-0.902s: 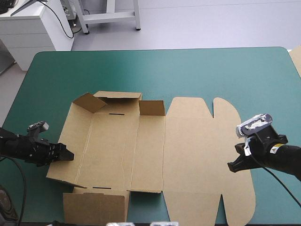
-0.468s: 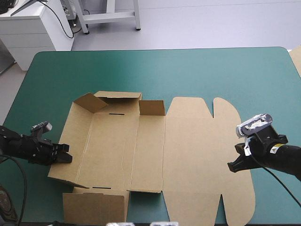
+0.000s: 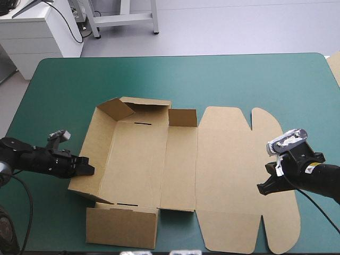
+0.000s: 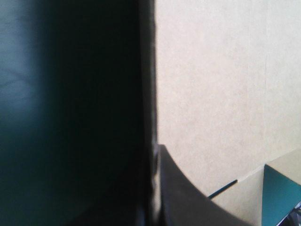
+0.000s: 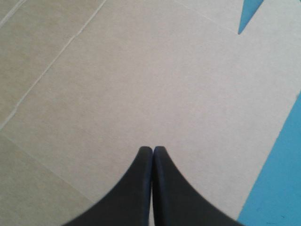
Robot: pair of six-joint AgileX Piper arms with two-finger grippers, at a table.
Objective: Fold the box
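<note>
1. You had the box (image 3: 180, 175) lying open on the teal-green cover (image 3: 239, 79). Its left wall (image 3: 85, 183) was tilted up and its far wall and a corner flap (image 3: 114, 109) were raised. The lid panel (image 3: 239, 170) lay flat on the box's right side.
2. Your left gripper (image 3: 89, 170) sat at the box's left wall, toward that wall's near end. In the left wrist view the wall's edge ran up between the black fingers (image 4: 188, 202). One side was in deep shadow, but it was pinching the thin board, jaws closed on it.
3. Your right gripper (image 3: 263, 188) was over the box's lid panel, near its right edge. Its jaws were pressed together in a point and gripped nothing.
</note>
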